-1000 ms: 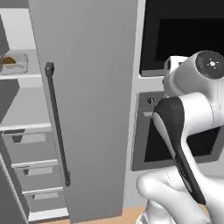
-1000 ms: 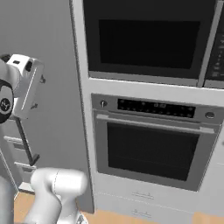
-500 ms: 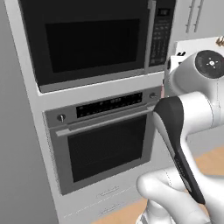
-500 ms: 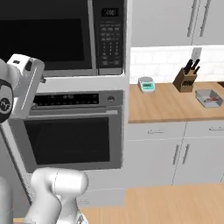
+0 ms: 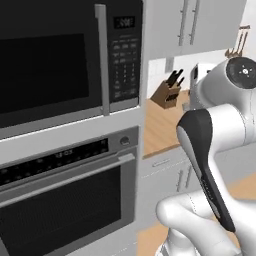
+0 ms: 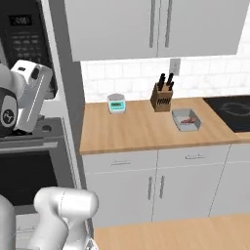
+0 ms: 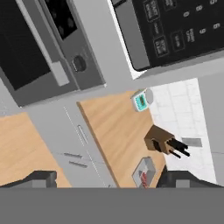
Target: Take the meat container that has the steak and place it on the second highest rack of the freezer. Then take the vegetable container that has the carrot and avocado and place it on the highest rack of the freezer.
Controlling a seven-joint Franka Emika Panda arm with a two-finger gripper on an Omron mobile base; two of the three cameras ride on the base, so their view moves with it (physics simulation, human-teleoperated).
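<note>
Dark fingertips of the gripper at the bottom edge of the hand view, spread wide apart, nothing between them. Just left of the right fingertip, near the lower middle of that frame, a small grey tray with the pinkish-red steak lying on the wooden table. Same tray right of centre in the right base view, steak inside, resting on the table near its right end, beside a black cooktop at the right edge. Left of the tray, a brown knife block with black handles; further left, a small teal-faced scale against the white tiled wall. Black-fronted microwave across the upper left of the left base view, oven with a bar handle below it. Grey cabinets with slim handles under the table.
</note>
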